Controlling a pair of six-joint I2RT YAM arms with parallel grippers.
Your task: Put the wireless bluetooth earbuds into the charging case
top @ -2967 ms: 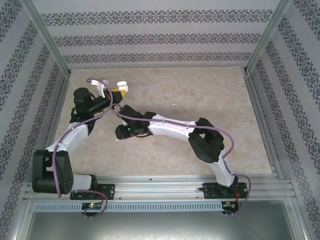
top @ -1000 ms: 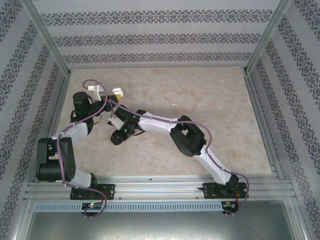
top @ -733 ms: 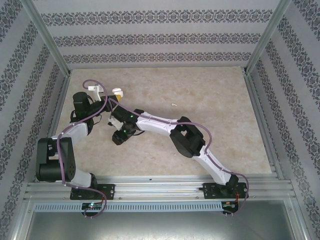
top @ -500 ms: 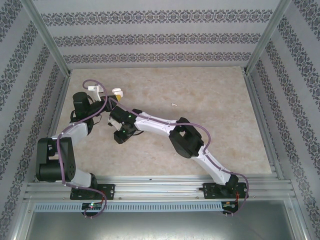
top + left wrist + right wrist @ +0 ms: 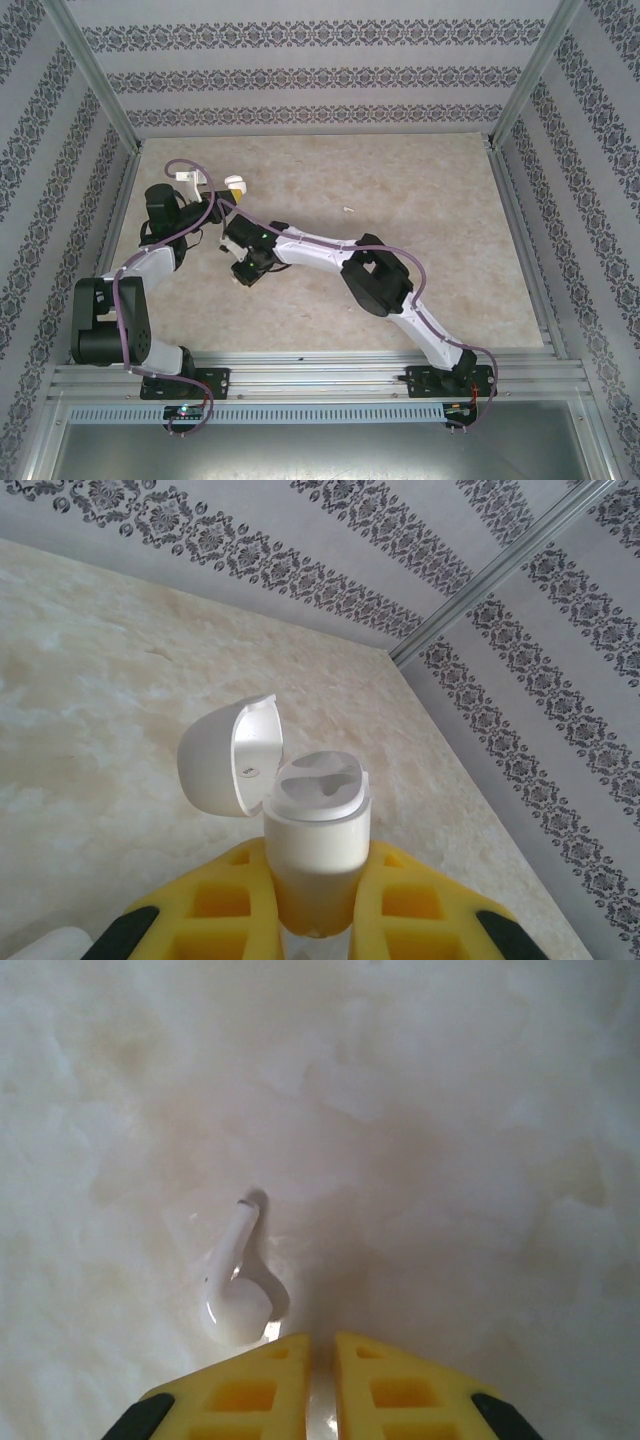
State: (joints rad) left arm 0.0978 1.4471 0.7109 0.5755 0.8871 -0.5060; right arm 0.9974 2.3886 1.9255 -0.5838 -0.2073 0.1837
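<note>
Item: charging case (image 5: 315,815) — lid swung open, both sockets empty, upright in the left gripper (image 5: 315,885), whose fingers clamp its base.
Item: earbud (image 5: 238,1285) — lying on the table (image 5: 450,1160), just beside the right gripper (image 5: 320,1360); those fingers are pressed nearly together, the bud outside them.
Item: second earbud (image 5: 347,210), a white speck, lying well apart.
Status, as judged: nothing inserted; pickup and seating remain.
</note>
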